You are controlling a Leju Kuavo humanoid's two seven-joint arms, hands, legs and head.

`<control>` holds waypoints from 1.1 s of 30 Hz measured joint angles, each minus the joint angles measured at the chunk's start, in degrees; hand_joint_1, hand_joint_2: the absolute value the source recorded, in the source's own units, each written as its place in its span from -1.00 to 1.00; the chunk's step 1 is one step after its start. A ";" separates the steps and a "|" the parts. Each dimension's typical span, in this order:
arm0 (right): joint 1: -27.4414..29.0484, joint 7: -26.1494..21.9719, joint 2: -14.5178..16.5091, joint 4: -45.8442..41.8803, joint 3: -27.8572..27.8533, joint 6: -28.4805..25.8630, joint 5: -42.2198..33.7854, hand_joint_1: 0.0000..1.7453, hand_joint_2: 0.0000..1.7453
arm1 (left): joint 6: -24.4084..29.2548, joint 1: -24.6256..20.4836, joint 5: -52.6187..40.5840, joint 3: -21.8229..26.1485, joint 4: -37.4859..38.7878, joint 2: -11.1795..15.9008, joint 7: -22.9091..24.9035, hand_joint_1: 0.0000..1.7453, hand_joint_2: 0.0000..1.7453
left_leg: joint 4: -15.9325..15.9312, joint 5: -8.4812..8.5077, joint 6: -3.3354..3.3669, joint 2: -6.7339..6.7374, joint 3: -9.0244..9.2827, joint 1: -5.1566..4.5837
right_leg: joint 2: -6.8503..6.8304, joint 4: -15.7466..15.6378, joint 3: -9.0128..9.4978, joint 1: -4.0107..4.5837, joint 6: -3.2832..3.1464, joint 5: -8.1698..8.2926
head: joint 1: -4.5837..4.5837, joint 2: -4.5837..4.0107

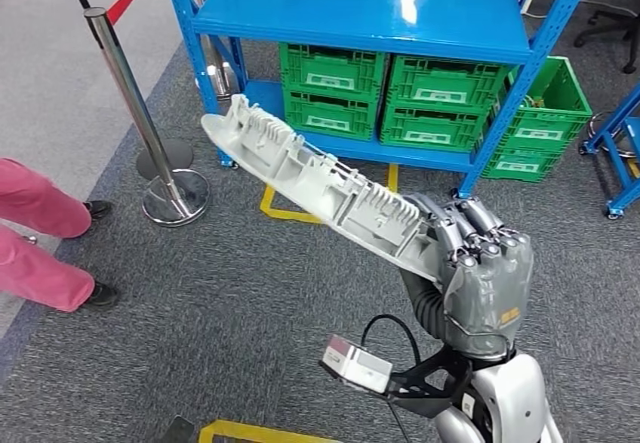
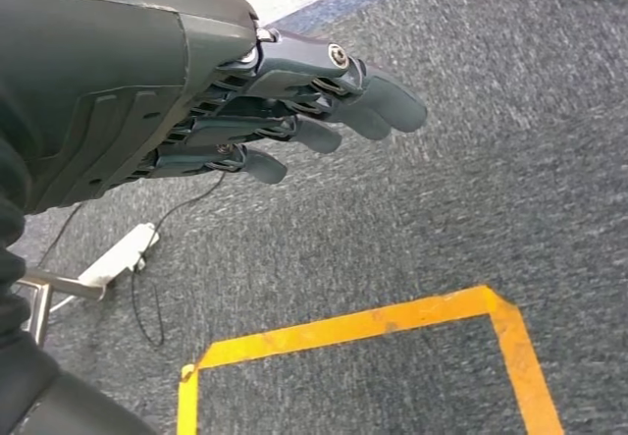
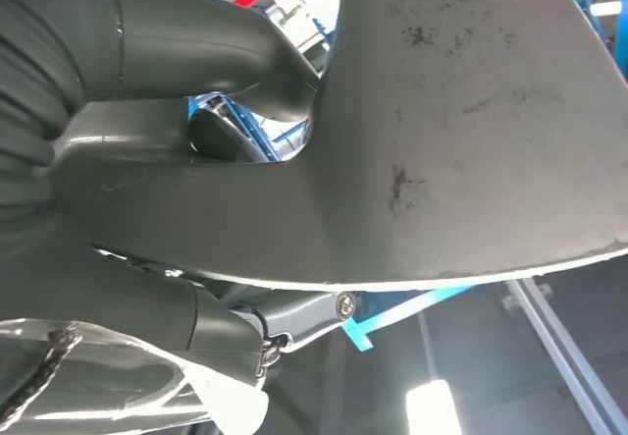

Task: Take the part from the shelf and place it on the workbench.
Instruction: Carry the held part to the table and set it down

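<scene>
Carpet (image 1: 226, 313), grey and speckled, is filling most of the head view, and above it, right of centre, the right hand (image 1: 483, 273) is gripping one end of the part (image 1: 324, 188), a long pale grey moulded piece with ribs along its upper face. The part is reaching diagonally up and left from the hand toward the blue shelf (image 1: 362, 8) at the top of the frame, its far tip hanging free in front of the shelf's left post. Green crates (image 1: 392, 98) are sitting under the shelf's top board. In the right wrist view the thumb (image 3: 207, 47) is pressing onto the part's smooth grey underside (image 3: 474, 131). In the left wrist view the left hand (image 2: 222, 111) is holding nothing, its fingers (image 2: 385, 101) lying nearly straight and slightly apart above carpet and an orange floor marking (image 2: 355, 332). A person's pink trouser legs (image 1: 38, 238) are showing at the left edge of the head view, beside a chrome stanchion (image 1: 143, 133).
</scene>
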 joint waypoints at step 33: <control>-1.05 0.44 0.09 0.08 0.69 0.79 -0.01 1.00 1.00 | 0.46 0.00 0.06 0.15 -0.08 0.16 0.18 -1.00 1.00 | 1.55 -3.34 -0.31 -0.01 1.86 -0.16 | 0.06 6.43 -4.50 -0.11 0.38 0.66 | 0.10 0.00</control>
